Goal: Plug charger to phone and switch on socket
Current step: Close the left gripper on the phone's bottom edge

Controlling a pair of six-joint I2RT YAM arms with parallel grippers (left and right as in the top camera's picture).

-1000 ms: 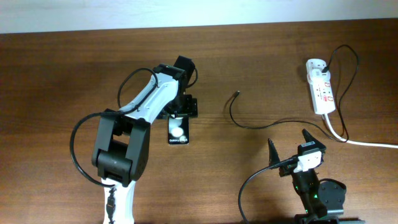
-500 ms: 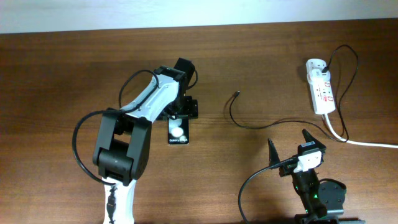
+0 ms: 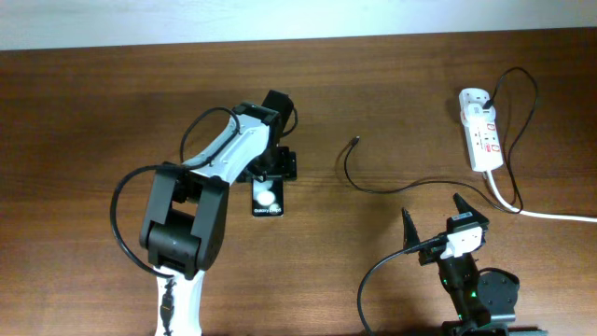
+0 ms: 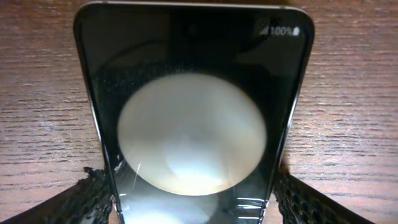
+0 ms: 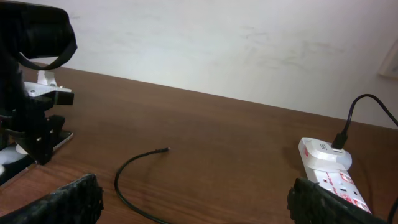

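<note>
The phone point(image 3: 267, 199) lies flat on the table, glossy black with a white glare spot. My left gripper point(image 3: 273, 169) stands over its far end. In the left wrist view the phone point(image 4: 193, 74) fills the middle of the frame and both fingers of my left gripper point(image 4: 194, 193) flank its side edges. The charger point(image 3: 351, 174) is a thin black cable; its plug tip point(image 3: 355, 141) lies free on the table, right of the phone, and shows in the right wrist view point(image 5: 166, 150). The socket point(image 3: 480, 138) lies at the far right. My right gripper point(image 3: 434, 224) is open and empty, near the front edge.
A thick white cord point(image 3: 550, 216) runs from the socket off to the right. The charger's black plug point(image 3: 492, 96) sits in the socket's far end. In the right wrist view my left arm point(image 5: 31, 93) stands at the far left and the socket point(image 5: 329, 171) at the right.
My left arm's upper link has shifted slightly to the right. The phone, the charger and my right gripper have not moved.
</note>
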